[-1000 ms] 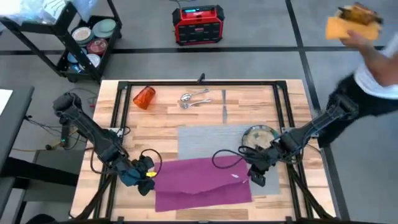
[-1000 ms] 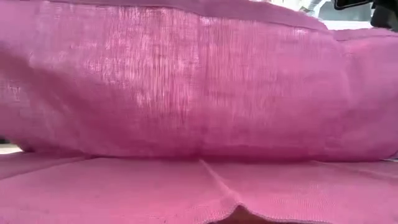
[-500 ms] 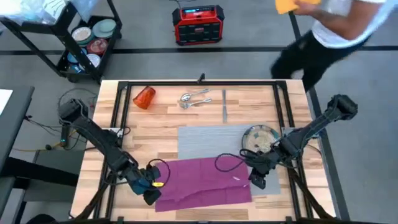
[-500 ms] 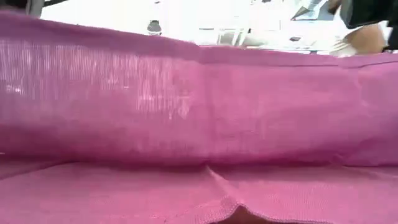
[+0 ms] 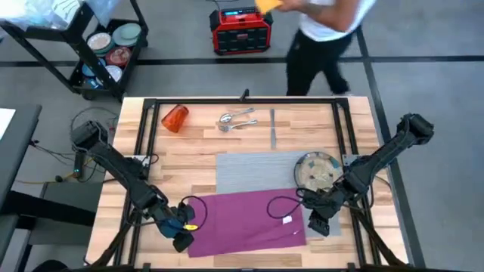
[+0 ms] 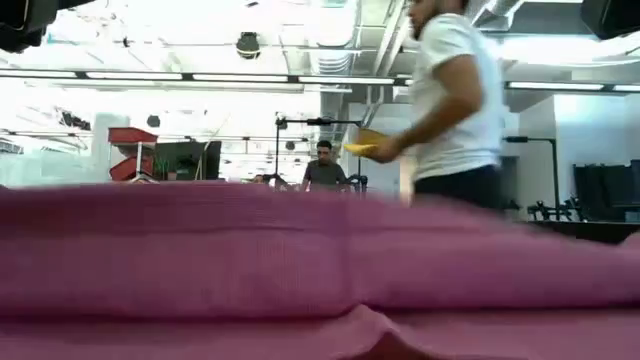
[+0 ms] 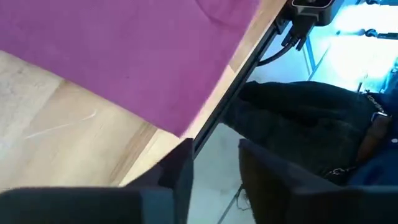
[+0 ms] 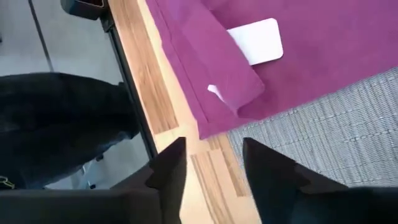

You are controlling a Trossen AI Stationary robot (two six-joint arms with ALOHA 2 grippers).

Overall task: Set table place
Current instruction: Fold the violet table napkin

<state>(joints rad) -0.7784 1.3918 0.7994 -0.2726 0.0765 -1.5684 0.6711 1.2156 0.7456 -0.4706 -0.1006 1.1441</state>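
High view: both end effectors, left (image 5: 181, 240) and right (image 5: 318, 226), gape empty at the napkin's (image 5: 242, 221) near corners.

High view: straight down over the whole light wooden plank bench (image 5: 197, 147). Low view: bench level, facing the room, close behind the magenta cloth napkin (image 6: 300, 260). Both wrist views: close, angled down at that napkin's corners.

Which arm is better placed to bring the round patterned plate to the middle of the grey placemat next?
Probably the right. Its open tool sits just below the round patterned plate, which rests on the grey placemat. The left tool is at the magenta cloth napkin's near left corner.
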